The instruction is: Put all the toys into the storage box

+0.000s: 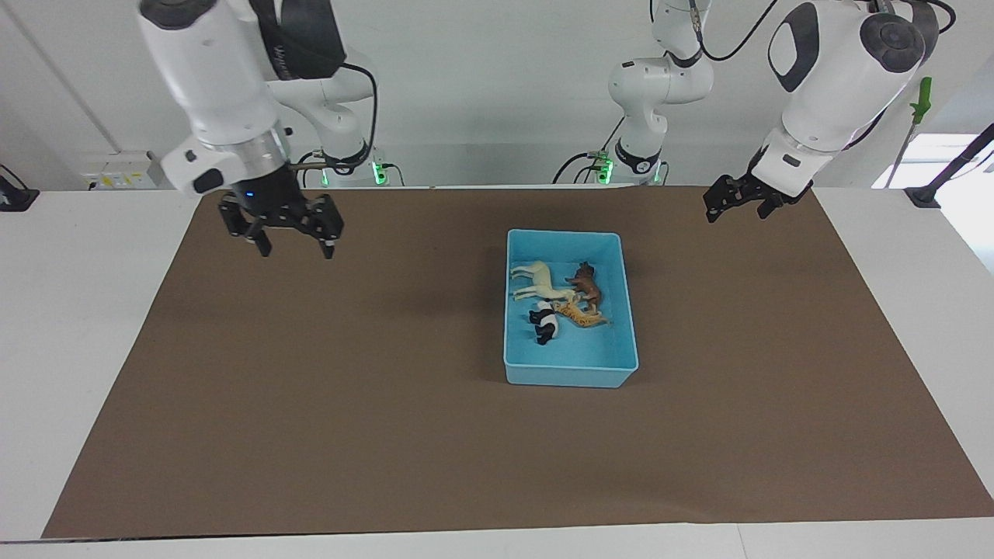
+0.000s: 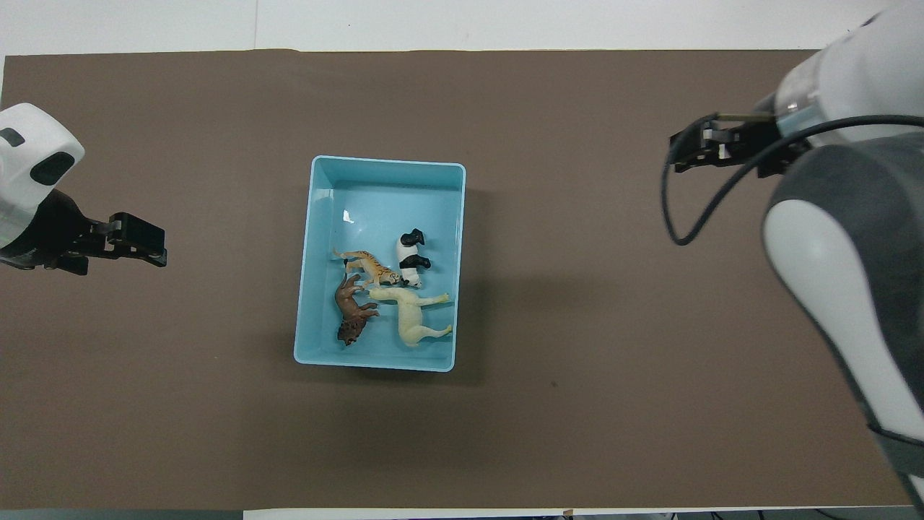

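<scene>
A white table carries a large brown mat that covers most of its top, leaving white margins at both ends and along the edges. On the mat, somewhat toward the left arm's end, sits a light blue storage box with low walls, its long sides running away from the robots.

You see a brown rectangular paper mat covering most of the white table.
</scene>
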